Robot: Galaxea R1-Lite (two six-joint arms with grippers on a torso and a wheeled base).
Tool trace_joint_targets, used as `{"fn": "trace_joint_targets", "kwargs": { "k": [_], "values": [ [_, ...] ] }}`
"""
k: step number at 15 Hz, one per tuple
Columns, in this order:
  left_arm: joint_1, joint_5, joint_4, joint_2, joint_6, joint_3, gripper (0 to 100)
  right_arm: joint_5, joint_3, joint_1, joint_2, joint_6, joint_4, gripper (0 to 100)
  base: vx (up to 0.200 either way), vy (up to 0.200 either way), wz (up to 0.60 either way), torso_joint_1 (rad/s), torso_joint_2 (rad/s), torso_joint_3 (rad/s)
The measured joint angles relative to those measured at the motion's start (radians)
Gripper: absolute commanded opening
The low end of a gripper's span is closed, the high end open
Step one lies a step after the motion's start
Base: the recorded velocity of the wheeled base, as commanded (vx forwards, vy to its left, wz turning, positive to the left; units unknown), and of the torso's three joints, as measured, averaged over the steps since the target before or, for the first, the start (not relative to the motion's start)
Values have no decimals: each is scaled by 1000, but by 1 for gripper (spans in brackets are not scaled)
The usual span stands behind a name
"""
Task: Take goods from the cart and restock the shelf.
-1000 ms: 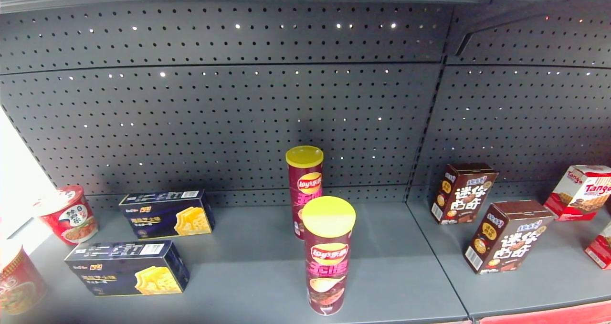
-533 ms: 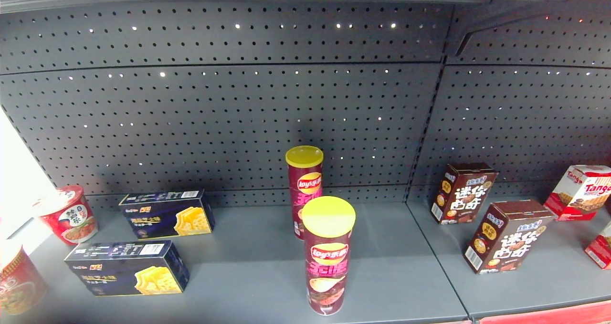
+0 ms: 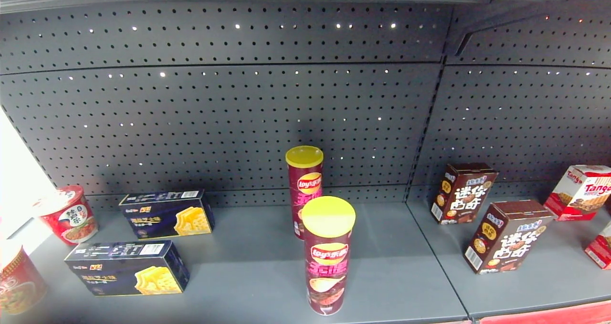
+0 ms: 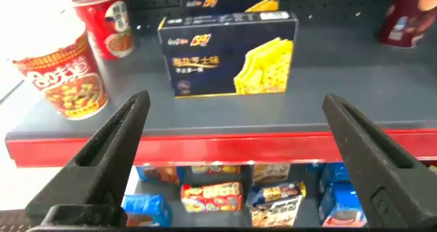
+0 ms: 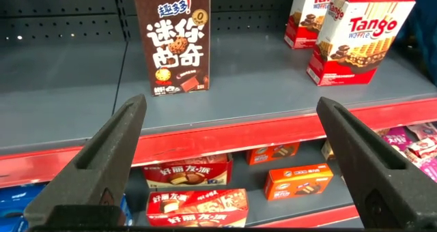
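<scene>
Two chip cans (image 3: pixel 328 262), two blue boxes (image 3: pixel 126 268), two noodle cups (image 3: pixel 67 215) and two brown boxes (image 3: pixel 508 237) line the shelf (image 3: pixel 248 266). The left gripper (image 4: pixel 235 101) and right gripper (image 5: pixel 230 104) both gape wide, empty.

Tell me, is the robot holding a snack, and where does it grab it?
Nothing is held: the left gripper and right gripper both have jaws wide open and empty, facing the shelf.

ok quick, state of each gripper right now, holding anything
Left gripper: open, holding nothing.
Right gripper: open, holding nothing.
</scene>
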Motion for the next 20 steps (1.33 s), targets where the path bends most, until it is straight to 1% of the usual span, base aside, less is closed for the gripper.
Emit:
{"fn": "trace_joint_targets", "kwargs": {
  "k": [2, 3, 5, 11, 13, 14, 16, 17, 19, 20],
  "values": [
    [0, 6, -1, -20, -23, 1, 100, 1, 0, 0, 0, 4, 0, 100, 0, 0, 0, 0, 0, 0],
    [-1, 7, -2, -25, -49, 1, 100, 1, 0, 0, 0, 4, 0, 100, 0, 0, 0, 0, 0, 0],
    [-1, 7, -2, -30, -63, 1, 100, 4, 0, 0, 0, 4, 0, 100, 0, 0, 0, 0, 0, 0],
    [-1, 7, -3, -33, -64, 0, 100, 22, 0, 0, 0, 4, 0, 100, 0, 0, 0, 0, 0, 0],
    [-1, 8, -3, -33, -37, 0, 100, 22, 0, 0, 0, 4, 0, 100, 0, 0, 0, 0, 0, 0],
    [-1, 9, -3, -33, -34, 1, 100, 22, 0, 0, 0, 2, 0, 100, 0, 0, 0, 0, 0, 0],
    [-1, 4, -3, -33, -62, 1, 100, 22, 0, 0, 0, -20, 0, 100, 0, 0, 0, 0, 0, 0],
    [-1, 4, -3, -33, -67, 1, 100, 22, 0, 0, 0, -31, 0, 100, 0, 0, 0, 0, 0, 0],
    [-1, 5, -3, -33, -68, 1, 100, 26, 0, 0, 0, -101, 0, 100, 0, 0, 0, 0, 0, 0],
    [-1, 5, -3, -33, -69, 1, 100, 39, 0, 0, 0, -105, 6, 100, 0, 0, 0, 0, 0, 0]
  ]
}}
